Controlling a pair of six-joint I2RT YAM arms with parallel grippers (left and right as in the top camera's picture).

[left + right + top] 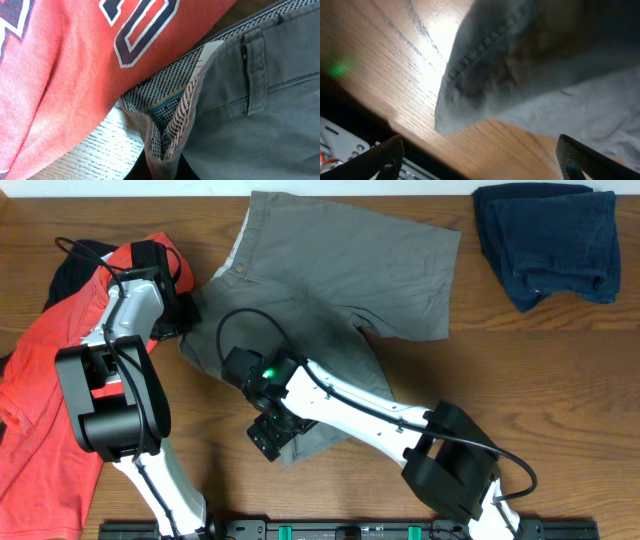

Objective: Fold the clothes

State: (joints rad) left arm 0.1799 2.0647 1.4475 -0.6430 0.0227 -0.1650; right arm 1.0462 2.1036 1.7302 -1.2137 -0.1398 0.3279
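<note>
Overhead view places the left gripper (183, 318) at the left end of the grey shorts' (340, 265) waistband, clenched. In the left wrist view the dotted pale inner waistband (172, 107) folds into a pinch at the bottom edge, so the grip appears to be on that band, though the fingers themselves are cut off by the frame. The right gripper (270, 435) sits at the near leg hem of the shorts. Its fingers (387, 157) stand wide apart and released in the right wrist view, with the stitched hem corner (455, 95) lying just beyond the gap and nothing between them. The shorts lie spread across the middle of the table (560, 380), waistband to the left, and the right arm covers part of the near leg. A red T-shirt (50, 360) lies on the left, touching the waistband and partly under the left arm. A black garment (75, 270) shows only as a strip behind it. A navy garment (550, 240) lies well apart at the far right corner, wholly in view.
</note>
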